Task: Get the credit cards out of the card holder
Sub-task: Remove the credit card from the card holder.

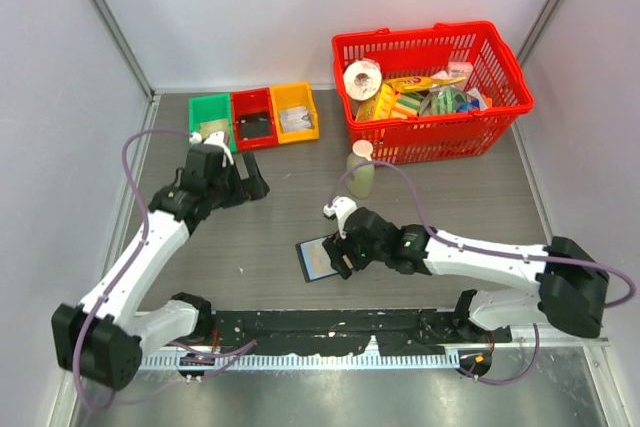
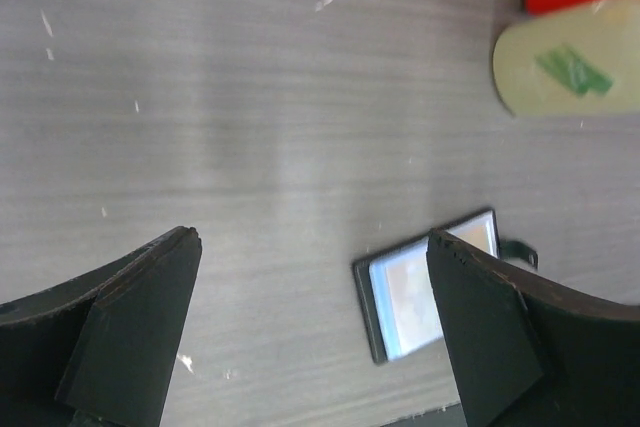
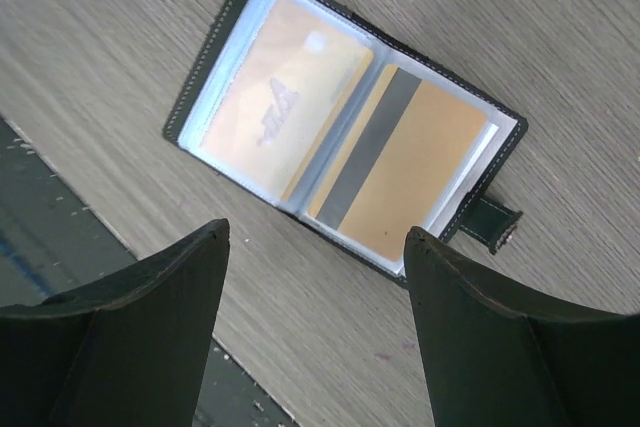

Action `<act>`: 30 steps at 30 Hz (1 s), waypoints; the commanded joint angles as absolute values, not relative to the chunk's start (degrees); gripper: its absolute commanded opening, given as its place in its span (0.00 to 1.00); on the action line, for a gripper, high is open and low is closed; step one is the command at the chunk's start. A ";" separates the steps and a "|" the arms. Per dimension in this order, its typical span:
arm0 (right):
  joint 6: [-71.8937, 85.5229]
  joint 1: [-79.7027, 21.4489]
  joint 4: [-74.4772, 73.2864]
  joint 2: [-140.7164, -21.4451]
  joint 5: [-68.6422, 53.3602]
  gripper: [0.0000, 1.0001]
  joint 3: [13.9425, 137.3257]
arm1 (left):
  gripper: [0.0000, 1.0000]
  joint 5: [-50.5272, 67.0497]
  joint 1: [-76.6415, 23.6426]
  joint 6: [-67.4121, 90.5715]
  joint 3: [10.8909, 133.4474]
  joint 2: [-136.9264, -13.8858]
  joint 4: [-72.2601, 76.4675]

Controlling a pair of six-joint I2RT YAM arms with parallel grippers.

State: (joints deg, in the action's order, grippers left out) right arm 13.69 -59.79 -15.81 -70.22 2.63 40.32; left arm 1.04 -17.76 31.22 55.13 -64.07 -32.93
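Observation:
The card holder (image 3: 487,219) lies open and flat on the table, black-edged with clear sleeves. Two yellow-orange credit cards sit in the sleeves: one face up on the left (image 3: 275,112), one with a grey stripe on the right (image 3: 405,172). My right gripper (image 3: 316,237) is open and empty, hovering just near of the holder. In the top view it (image 1: 342,255) covers the holder's right part (image 1: 316,259). My left gripper (image 1: 256,184) is open and empty, far to the left. In its wrist view (image 2: 312,242) the holder (image 2: 405,297) shows behind the right finger.
A red basket (image 1: 430,87) of groceries stands at the back right, with a pale bottle (image 1: 360,175) in front of it. Green (image 1: 210,119), red (image 1: 252,115) and orange (image 1: 294,110) trays sit at the back left. A black rail (image 1: 330,325) runs along the near edge.

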 commanded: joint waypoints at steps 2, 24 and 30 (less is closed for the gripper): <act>15.03 -64.59 -9.32 -76.72 14.94 0.74 44.91 | 0.98 -0.26 -20.74 37.61 44.40 -52.84 -29.35; 19.42 -69.08 -5.55 -93.34 19.08 0.55 46.15 | 0.96 8.35 -25.83 43.15 34.72 -50.71 -22.50; 22.14 -66.01 -0.36 -91.41 14.34 0.39 40.71 | 0.96 7.21 -31.72 46.05 34.80 -53.43 -18.73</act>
